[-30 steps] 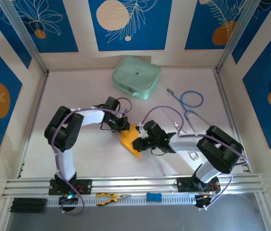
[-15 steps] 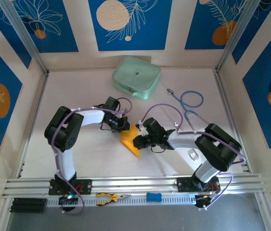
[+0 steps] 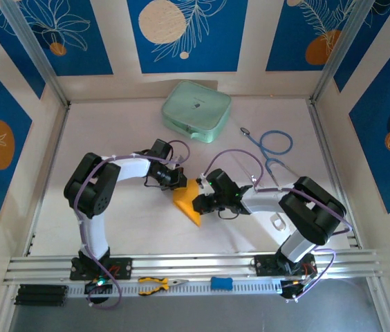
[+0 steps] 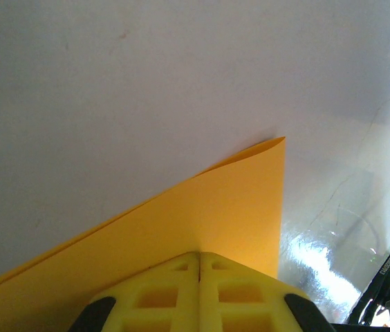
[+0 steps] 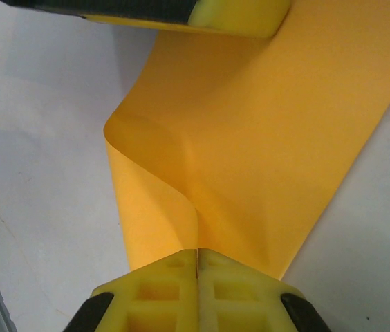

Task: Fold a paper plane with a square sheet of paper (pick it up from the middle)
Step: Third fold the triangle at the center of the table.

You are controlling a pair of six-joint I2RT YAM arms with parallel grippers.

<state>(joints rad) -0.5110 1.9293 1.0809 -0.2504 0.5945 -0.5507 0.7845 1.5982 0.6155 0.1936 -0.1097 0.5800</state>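
Note:
The orange-yellow square sheet of paper (image 3: 187, 199) lies mid-table between my two grippers. My right gripper (image 3: 199, 203) is shut on the sheet's near right part. In the right wrist view a raised curl of the sheet (image 5: 264, 138) runs straight into the seam of that gripper (image 5: 197, 250). My left gripper (image 3: 175, 181) is shut, its tips down on the sheet's far left edge. In the left wrist view the sheet (image 4: 202, 214) stretches flat ahead of the left gripper (image 4: 199, 254), one corner pointing away. I cannot tell whether paper is pinched there. No paper plane shape shows.
A pale green case (image 3: 196, 111) sits at the back of the table. A blue stethoscope (image 3: 274, 149) lies to the right of it. Orange-handled pliers (image 3: 159, 283) and a small blue object (image 3: 221, 283) rest by the aluminium rails (image 3: 181, 266) at the near edge.
My right gripper has edged slightly right and away from the rails, taking its part of the sheet along. The left arm has held still.

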